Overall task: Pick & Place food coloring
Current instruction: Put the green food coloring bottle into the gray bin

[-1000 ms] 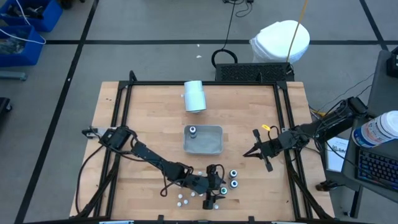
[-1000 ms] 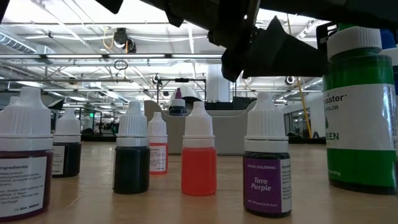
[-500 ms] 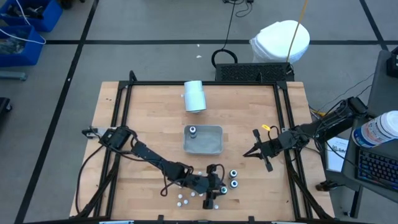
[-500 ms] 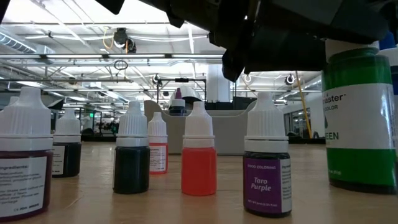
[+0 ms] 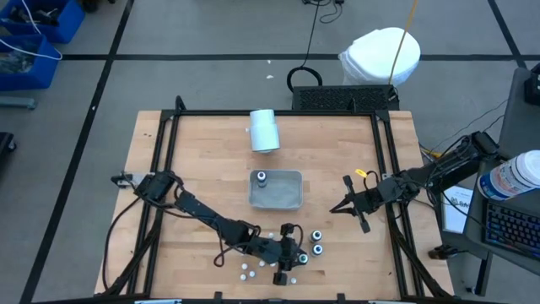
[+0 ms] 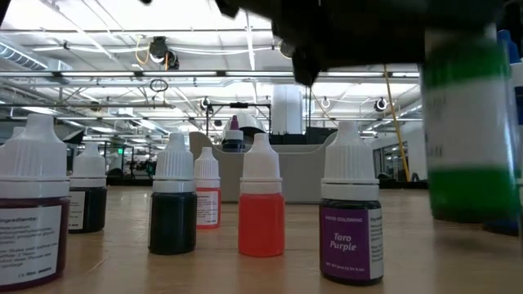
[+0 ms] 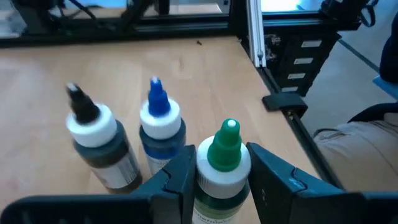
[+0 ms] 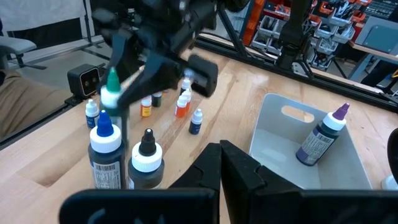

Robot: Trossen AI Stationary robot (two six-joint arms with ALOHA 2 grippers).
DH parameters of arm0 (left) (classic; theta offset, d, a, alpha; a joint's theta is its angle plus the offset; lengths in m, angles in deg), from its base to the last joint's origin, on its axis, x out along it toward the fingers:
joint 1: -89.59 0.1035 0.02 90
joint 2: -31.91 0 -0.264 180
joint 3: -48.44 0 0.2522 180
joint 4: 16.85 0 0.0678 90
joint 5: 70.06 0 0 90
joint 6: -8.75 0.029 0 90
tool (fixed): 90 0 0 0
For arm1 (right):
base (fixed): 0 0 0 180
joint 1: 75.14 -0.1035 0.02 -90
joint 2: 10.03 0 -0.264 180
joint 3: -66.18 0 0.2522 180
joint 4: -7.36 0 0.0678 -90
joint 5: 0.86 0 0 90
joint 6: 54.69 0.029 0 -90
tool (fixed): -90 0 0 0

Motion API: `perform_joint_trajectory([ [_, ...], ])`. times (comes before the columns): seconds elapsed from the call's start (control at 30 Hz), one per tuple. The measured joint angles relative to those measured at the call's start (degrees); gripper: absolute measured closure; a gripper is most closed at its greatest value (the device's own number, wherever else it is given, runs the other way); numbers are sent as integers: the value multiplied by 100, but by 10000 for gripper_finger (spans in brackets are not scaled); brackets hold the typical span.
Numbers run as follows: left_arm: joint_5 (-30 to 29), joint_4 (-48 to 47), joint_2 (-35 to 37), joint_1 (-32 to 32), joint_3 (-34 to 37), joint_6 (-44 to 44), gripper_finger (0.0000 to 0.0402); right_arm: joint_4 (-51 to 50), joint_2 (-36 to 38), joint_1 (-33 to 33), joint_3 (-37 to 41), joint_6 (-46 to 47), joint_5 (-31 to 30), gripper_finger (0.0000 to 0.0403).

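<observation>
Green bottle (image 7: pixel 221 163) now raised, blue bottle (image 7: pixel 160 127) and black bottle (image 7: pixel 99 140) beside.

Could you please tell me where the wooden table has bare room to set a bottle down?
Bare wood lies left of the grey rectangular tray and between it and the right gripper. The near edge is crowded: small food coloring bottles cluster around the left gripper.

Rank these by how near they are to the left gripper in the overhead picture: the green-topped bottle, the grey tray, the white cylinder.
1. Green-topped bottle: between the left gripper's fingers, at the table's near edge.
2. Grey tray: mid-table, with one bottle in it.
3. White cylinder: lying near the far edge.
</observation>
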Motion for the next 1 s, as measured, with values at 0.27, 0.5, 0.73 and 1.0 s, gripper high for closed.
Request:
perform_joint_trajectory([
  [0.27, -1058, -1305, 1043, -228, -2, 38, 277, -72, 0, 0, 0, 0, 0, 403],
  [0.5, -2704, -2706, 1951, -547, -9, -24, 276, -86, 0, 0, 0, 2, 1, 403],
  [0.73, -3562, -3188, 2465, -542, 265, 13, 276, -46, -22, 0, 0, 3, 3, 403],
  [1.0, -3523, -2209, 3083, -128, 1682, -290, 275, -34, -60, 0, 0, 7, 13, 403],
])
